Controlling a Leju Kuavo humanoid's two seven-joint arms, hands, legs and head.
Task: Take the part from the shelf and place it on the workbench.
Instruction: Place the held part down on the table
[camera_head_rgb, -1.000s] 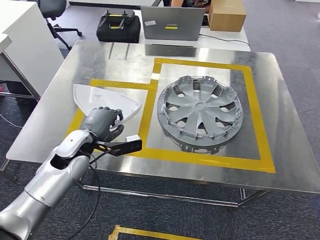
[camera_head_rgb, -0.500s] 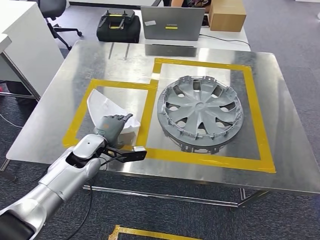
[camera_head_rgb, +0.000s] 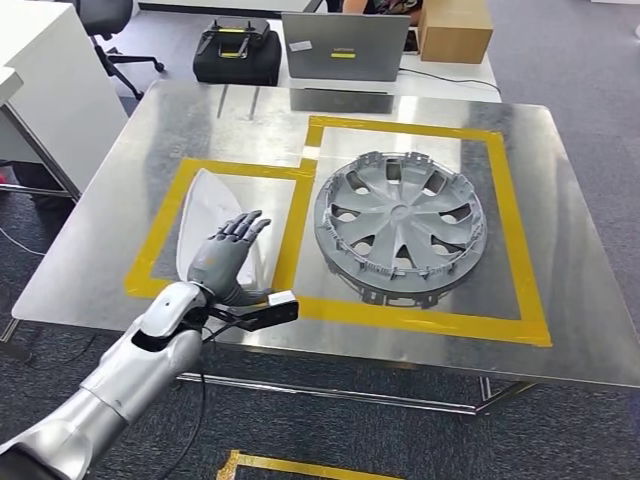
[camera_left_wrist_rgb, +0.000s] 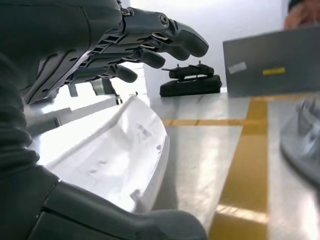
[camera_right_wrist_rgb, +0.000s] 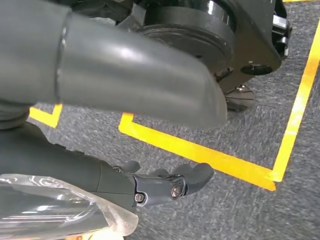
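hovering my left hand (camera_head_rgb: 225, 258) over the white part (camera_head_rgb: 198, 215), fingers (camera_left_wrist_rgb: 177, 40) spread apart and holding nothing; the part lies on the bench (camera_head_rgb: 113, 190) inside the smaller yellow tape square (camera_head_rgb: 226, 168), well apart from the grey wheel cover (camera_head_rgb: 400, 222). my worry is the thumb, which sits low beside the part's near edge: pulling back carelessly could catch that rim and drag or flip it across the tape. my right hand (camera_right_wrist_rgb: 166, 182) hangs over the floor, fingers loosely out, holding nothing
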